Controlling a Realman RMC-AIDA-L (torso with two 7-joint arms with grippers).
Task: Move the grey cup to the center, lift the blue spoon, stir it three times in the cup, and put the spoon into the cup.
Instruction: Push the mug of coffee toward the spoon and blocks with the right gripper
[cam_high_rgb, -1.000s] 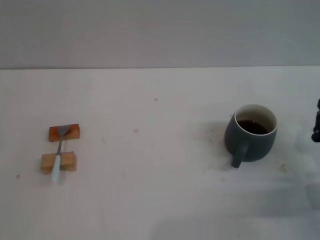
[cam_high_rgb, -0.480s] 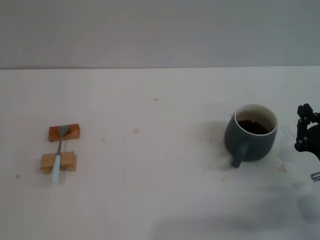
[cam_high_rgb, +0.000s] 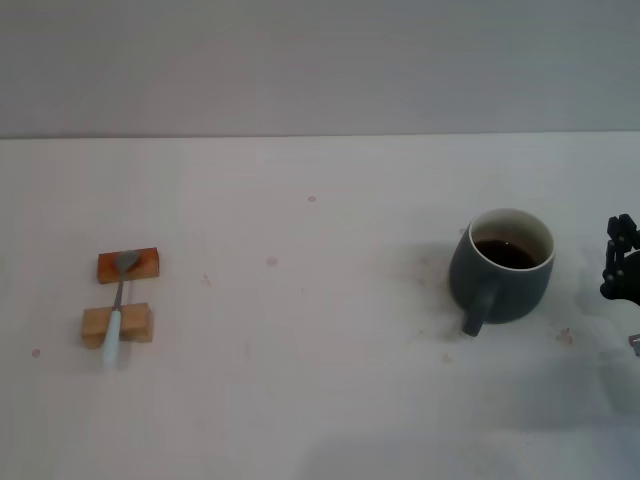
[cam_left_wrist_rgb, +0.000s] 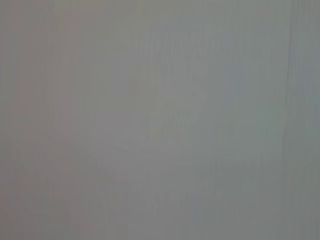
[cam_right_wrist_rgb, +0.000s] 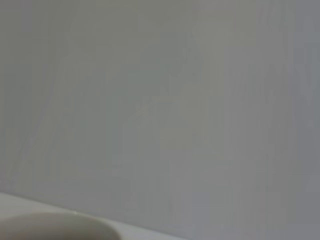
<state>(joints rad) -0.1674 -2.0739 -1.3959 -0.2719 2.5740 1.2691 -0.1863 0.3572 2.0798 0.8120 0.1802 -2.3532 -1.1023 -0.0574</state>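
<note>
plain grey surface (cam_left_wrist_rgb: 160, 120), featureless throughout

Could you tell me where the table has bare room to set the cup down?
The widest bare stretch lies mid-table, between the blue spoon on its wooden blocks at the left and the grey cup at the right. It is tighter at the right edge, where the right gripper stands beside the cup.

Slate-grey cup (cam_high_rgb: 503, 268) with cream inside, pale-blue-handled spoon (cam_high_rgb: 117, 309) across orange and tan blocks (cam_high_rgb: 118, 324).

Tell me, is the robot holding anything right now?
No. The right gripper is beside the grey cup, not touching it. The blue spoon lies on two wooden blocks.
</note>
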